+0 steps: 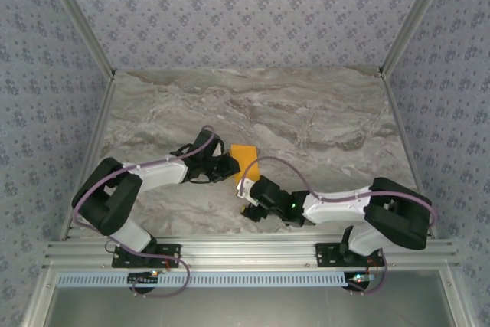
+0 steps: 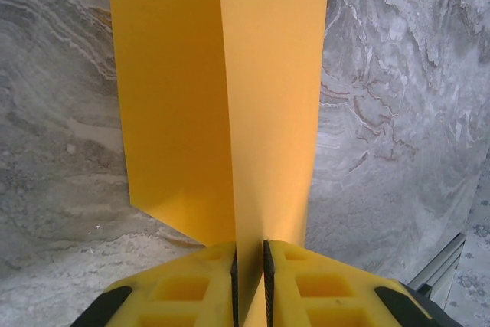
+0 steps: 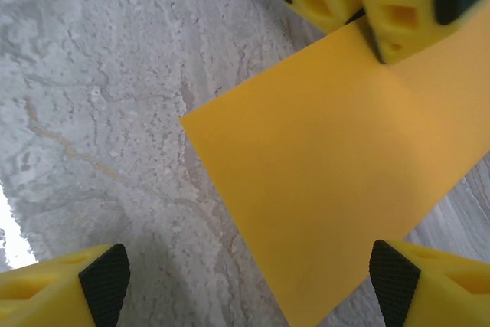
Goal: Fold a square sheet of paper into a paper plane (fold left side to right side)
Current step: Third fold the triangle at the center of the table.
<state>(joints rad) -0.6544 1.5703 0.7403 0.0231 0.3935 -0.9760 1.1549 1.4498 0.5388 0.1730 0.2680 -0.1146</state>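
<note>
Currently 1 square sheet of paper (image 2: 191, 97): my left gripper (image 2: 249, 254) pinches it, my right gripper (image 3: 249, 273) gapes released over the marble table (image 3: 99, 97).

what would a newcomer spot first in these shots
The bright orange paper jumps out against the grey marble table, lying near the middle just ahead of both arms. The left end effector is pinched shut on the paper's edge, while the right end effector hangs wide open just above the sheet.
</note>
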